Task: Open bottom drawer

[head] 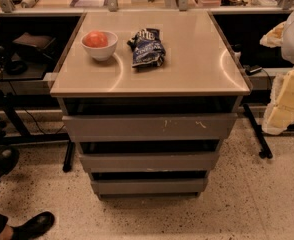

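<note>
Grey metal bottom drawer (148,186) sits lowest of three in the cabinet, just above the speckled floor. Its long axis runs left to right across the view; its flat, unmarked front faces the camera and lies level. A dark gap separates it from the middle drawer (148,162); the top drawer (149,127), the widest, bears pale scratches. On the worktop (197,69) stands a white bowl (100,46) holding a red-orange fruit (96,39), with a blue snack bag (147,48) near it, not touching. The gripper (279,115), pale cream, hangs at the right edge of view beside the cabinet, well apart from the bottom drawer; whether it is open or closed cannot be told.
</note>
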`<state>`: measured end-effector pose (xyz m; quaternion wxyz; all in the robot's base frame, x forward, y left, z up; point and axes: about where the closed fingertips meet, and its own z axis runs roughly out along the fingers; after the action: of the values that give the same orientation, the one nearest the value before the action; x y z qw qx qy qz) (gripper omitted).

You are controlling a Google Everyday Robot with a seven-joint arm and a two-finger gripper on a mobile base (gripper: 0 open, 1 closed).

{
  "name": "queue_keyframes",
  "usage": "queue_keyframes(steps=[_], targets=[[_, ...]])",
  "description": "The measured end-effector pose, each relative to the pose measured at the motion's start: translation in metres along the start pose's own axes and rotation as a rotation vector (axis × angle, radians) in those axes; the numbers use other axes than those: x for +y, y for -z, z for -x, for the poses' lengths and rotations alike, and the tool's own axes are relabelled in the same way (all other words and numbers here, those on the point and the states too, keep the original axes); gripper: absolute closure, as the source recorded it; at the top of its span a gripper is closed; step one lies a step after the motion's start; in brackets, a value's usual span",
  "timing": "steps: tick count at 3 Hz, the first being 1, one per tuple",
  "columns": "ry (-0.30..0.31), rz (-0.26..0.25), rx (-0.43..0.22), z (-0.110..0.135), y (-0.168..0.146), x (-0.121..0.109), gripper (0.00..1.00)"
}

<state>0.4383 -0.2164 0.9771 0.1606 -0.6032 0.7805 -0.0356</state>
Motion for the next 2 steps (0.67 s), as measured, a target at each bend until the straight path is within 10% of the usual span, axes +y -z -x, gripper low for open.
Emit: queue_keyframes(steps=[2], targets=[[-0.018, 0.006, -0.027, 0.002, -0.027, 0.003, 0.0]])
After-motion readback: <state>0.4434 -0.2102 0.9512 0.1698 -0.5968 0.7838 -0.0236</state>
